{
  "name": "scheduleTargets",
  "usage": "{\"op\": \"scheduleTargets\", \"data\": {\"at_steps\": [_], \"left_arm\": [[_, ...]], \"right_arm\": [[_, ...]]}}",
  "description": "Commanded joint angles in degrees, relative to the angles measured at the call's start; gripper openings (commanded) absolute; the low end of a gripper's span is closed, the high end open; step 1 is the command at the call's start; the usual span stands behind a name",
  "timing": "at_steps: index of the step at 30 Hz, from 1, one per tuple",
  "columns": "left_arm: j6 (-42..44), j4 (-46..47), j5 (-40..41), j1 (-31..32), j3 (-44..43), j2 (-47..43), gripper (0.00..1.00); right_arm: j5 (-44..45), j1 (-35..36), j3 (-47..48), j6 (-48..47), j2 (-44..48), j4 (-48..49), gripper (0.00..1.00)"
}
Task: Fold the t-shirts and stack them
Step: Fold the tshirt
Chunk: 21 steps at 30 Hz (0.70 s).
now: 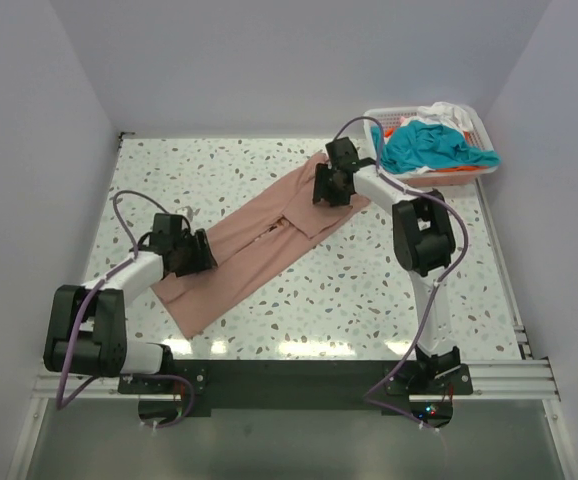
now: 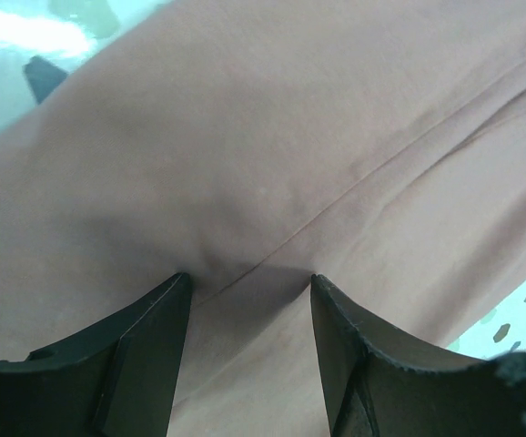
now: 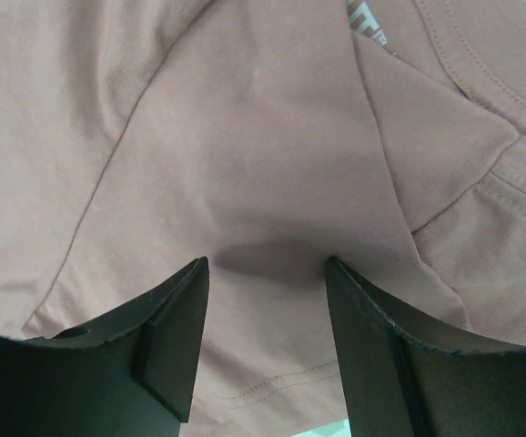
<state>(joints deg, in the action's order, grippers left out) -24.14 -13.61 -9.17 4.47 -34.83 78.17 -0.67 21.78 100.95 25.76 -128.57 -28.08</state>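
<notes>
A salmon-pink t-shirt [image 1: 259, 245] lies folded into a long diagonal strip on the speckled table [image 1: 389, 290]. My left gripper [image 1: 201, 252] is open and presses down on its lower left part; in the left wrist view its fingertips [image 2: 177, 291] touch the pink cloth [image 2: 272, 155] beside a fold line. My right gripper [image 1: 329, 188] is open and presses on the upper right end; in the right wrist view its fingertips [image 3: 199, 273] rest on the cloth [image 3: 263, 155] near a sleeve hem. Teal, white and orange t-shirts [image 1: 431, 145] are heaped in the basket.
A white lattice basket [image 1: 481, 130] stands at the back right corner of the table. White walls close in the left, back and right sides. The arm bases sit on the black rail [image 1: 289, 372] at the near edge.
</notes>
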Motion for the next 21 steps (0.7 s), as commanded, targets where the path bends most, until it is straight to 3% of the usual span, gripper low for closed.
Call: {"op": "scheduleTargets", "data": {"at_steps": [1,13,21], "left_arm": [[2.0,-3.3,-4.6,2.3,0.4,3.6,0.6],[3.8,-4.1,-10.8,7.9,-4.0,12.3,0.59],[5.1,-4.1,-14.2,12.6,-4.8,16.8,0.59]], "right_arm": [[3.0,-1.4,3.9,0.1,-6.2,-2.5,0.58],[4.5,-4.5,25.1,-1.1,-18.5,-8.8,0.58],[4.7,-5.1,32.7,-2.4,-23.7,-9.9,0.6]]}}
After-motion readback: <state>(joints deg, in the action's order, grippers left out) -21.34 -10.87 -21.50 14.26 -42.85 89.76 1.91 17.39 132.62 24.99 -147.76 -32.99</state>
